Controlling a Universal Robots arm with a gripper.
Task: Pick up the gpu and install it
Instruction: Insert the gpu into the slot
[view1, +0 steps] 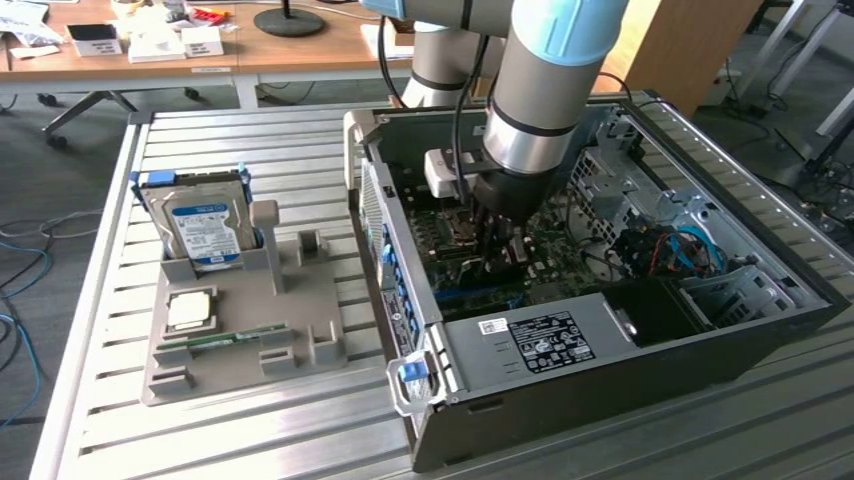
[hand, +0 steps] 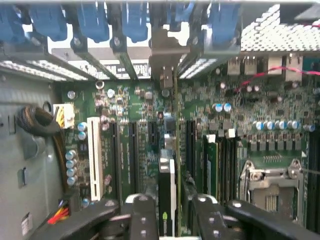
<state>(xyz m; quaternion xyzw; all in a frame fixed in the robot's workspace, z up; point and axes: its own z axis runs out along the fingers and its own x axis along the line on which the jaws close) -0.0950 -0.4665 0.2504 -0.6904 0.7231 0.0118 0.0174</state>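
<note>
The gpu (hand: 168, 170) shows edge-on in the wrist view as a thin green card with one dark face. It stands upright in a motherboard slot, and its silver bracket (hand: 165, 70) reaches the case's rear slot openings. My gripper (hand: 173, 212) straddles the card's near end, one finger (hand: 144, 217) on each side, with the pads closed on the card. In the exterior view my gripper (view1: 501, 238) reaches straight down into the open computer case (view1: 400, 250), low over the motherboard (view1: 461, 265).
At the exterior view's left, a grey holder (view1: 287, 330) carries a silver hard drive (view1: 203, 228), a processor chip (view1: 191, 310) and a memory stick (view1: 220, 338). Inside the case are the power supply (view1: 541, 340), cables (view1: 667, 250), blue slot clips (hand: 135, 22) and an empty processor socket (hand: 272, 187).
</note>
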